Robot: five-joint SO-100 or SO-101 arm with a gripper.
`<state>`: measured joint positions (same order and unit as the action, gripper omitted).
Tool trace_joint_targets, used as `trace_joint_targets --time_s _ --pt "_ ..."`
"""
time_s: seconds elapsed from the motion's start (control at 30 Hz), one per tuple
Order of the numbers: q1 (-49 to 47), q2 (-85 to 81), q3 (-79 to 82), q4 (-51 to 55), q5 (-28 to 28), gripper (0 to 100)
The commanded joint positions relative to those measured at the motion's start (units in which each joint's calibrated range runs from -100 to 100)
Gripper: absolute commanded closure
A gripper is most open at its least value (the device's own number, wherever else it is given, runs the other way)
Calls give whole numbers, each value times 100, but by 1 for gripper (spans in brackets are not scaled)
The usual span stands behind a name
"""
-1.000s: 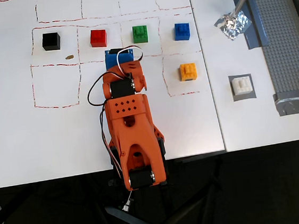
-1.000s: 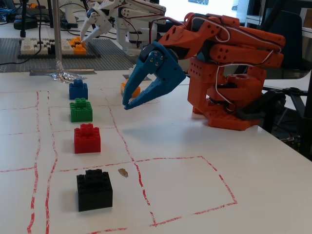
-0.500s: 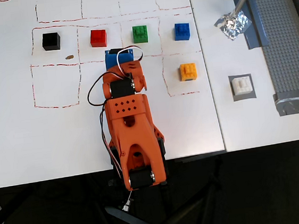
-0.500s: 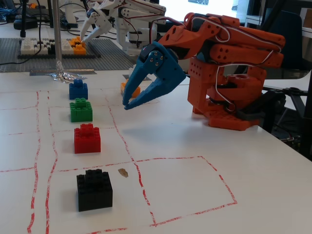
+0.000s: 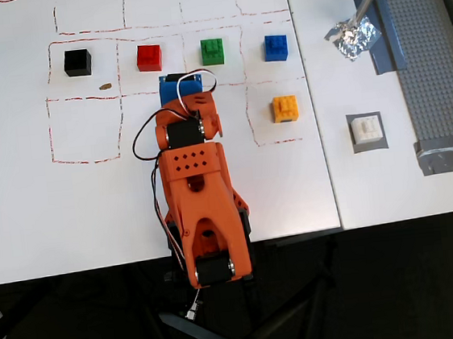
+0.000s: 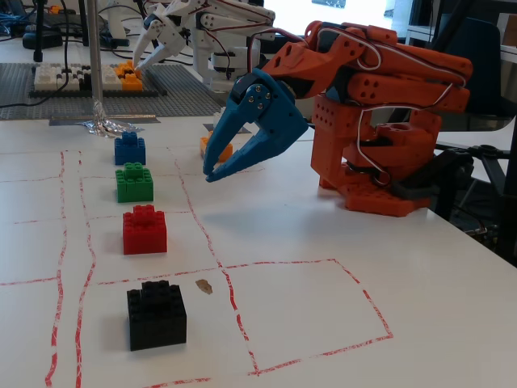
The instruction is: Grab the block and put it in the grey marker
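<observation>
Empty, its tips nearly together, the gripper (image 6: 212, 174) should spread wide and descend squarely over the white block (image 5: 366, 129).

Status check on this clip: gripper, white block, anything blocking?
Gripper empty, tips together, above the table. White block already on the grey marker. Nothing in the way.

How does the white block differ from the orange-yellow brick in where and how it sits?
In the overhead view, the white block sits on the dark grey marker, right of the table seam; the orange-yellow brick sits on bare white table inside a red-lined square, nearer the arm. Colours differ. Both look equal in size, studs up, untouched.
</observation>
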<state>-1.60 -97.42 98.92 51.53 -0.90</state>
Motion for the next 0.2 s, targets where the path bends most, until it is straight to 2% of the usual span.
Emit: trace_joint_targets --time_s 0.0,0.17 --pt "23 -215 90 -34 39 100" --pt "23 -215 90 -34 39 100"
